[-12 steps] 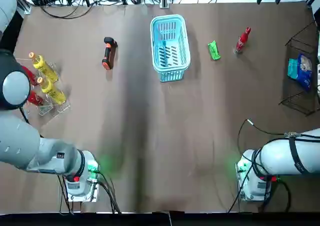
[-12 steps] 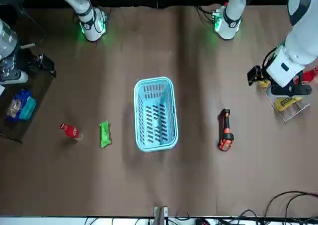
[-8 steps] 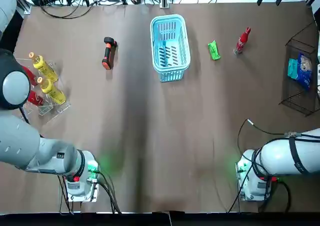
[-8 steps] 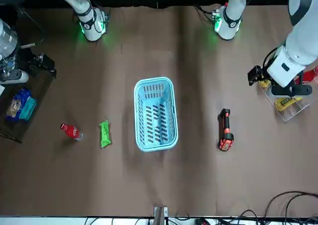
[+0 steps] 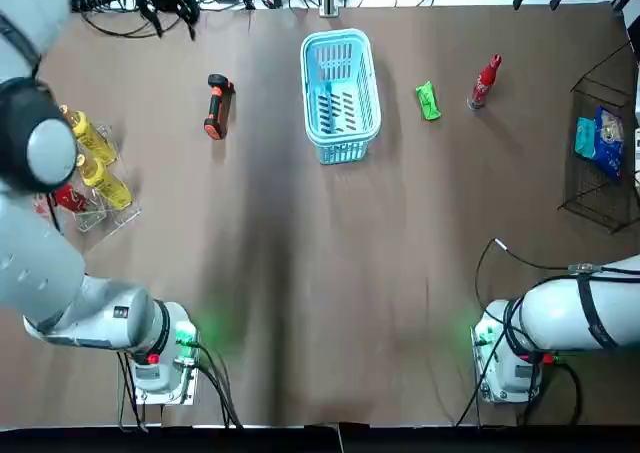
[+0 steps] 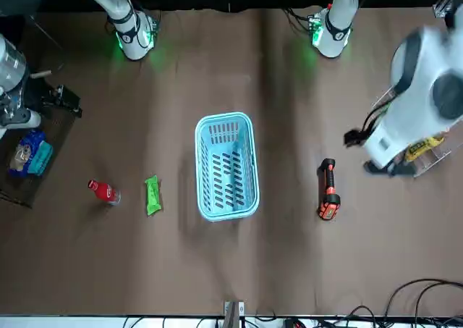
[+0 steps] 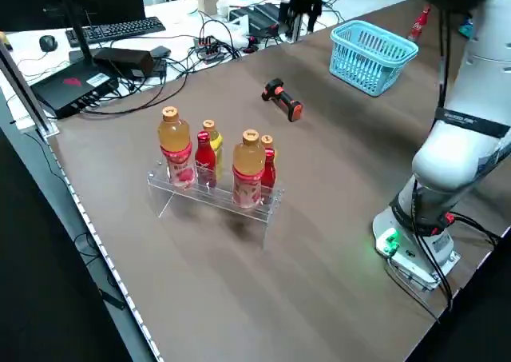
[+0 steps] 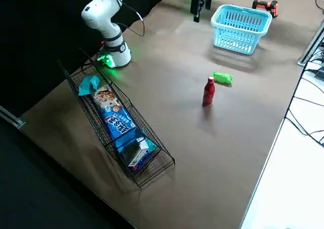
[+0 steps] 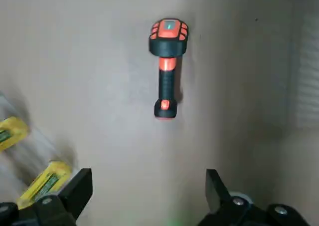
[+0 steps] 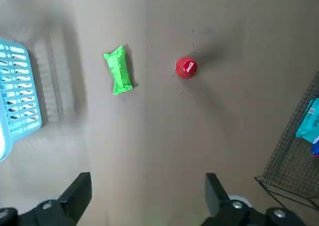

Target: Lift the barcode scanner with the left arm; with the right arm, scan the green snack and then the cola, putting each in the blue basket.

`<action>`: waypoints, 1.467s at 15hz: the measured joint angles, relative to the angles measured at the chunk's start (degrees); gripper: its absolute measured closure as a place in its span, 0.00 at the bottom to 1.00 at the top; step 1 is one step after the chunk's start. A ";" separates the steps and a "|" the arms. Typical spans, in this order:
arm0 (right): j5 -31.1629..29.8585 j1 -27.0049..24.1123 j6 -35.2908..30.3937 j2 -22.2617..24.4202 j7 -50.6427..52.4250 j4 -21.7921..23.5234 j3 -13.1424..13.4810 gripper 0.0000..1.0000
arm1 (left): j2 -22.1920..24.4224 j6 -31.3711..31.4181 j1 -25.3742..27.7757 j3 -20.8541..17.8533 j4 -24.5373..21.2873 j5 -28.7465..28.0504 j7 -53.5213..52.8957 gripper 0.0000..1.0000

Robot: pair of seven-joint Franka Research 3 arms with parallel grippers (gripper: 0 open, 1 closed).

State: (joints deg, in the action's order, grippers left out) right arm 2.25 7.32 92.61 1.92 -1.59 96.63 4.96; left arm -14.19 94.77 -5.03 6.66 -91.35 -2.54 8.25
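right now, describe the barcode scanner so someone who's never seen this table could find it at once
Find the blue basket at the far middle. To the robot's left of it, before the clear bottle rack, the barcode scanner lies flat by itself. It's the only black-and-orange, pistol-shaped item there.

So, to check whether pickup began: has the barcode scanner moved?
No; the barcode scanner keeps the same spot left of the blue basket in the top view.

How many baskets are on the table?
2. The blue basket sits empty in the middle, far from the robot. A black wire basket holding snack packs stands on the robot's right.
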 joint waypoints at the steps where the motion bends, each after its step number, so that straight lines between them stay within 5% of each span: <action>1: 0.00 -0.27 0.24 -0.44 -0.03 0.05 0.00 0.00 | -3.13 2.68 -0.36 0.02 -0.50 0.00 0.00 0.00; 2: 0.82 -1.19 0.96 -1.27 -0.04 0.38 0.01 0.00 | -8.99 9.95 -0.84 0.03 -2.16 0.00 0.41 0.00; 4: 1.52 -1.95 4.46 -1.80 -0.04 2.77 0.01 0.00 | -12.87 19.13 -0.87 -0.01 -5.87 -0.17 0.51 0.00; 9: 1.23 -2.70 14.05 -5.06 0.05 7.94 0.00 0.01 | -15.56 38.73 0.02 -0.23 -16.55 -1.39 0.56 0.00; 12: 1.24 -1.51 19.93 -9.77 0.06 8.20 -0.67 0.04 | -15.63 41.35 0.10 -0.27 -18.21 -1.40 0.61 0.00; 15: 1.25 2.47 24.07 -16.03 0.02 8.26 -1.04 0.04 | -15.60 41.57 0.03 -0.27 -18.19 -1.42 1.86 0.23; 22: 1.86 6.90 30.89 -29.04 0.09 4.56 -1.69 0.03 | -15.67 41.56 0.12 -0.50 -18.34 -5.73 2.49 0.29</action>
State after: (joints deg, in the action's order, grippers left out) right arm 4.11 14.22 123.50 -27.12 -1.50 101.19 3.27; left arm -29.86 136.33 -4.91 6.16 -109.69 -8.27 10.74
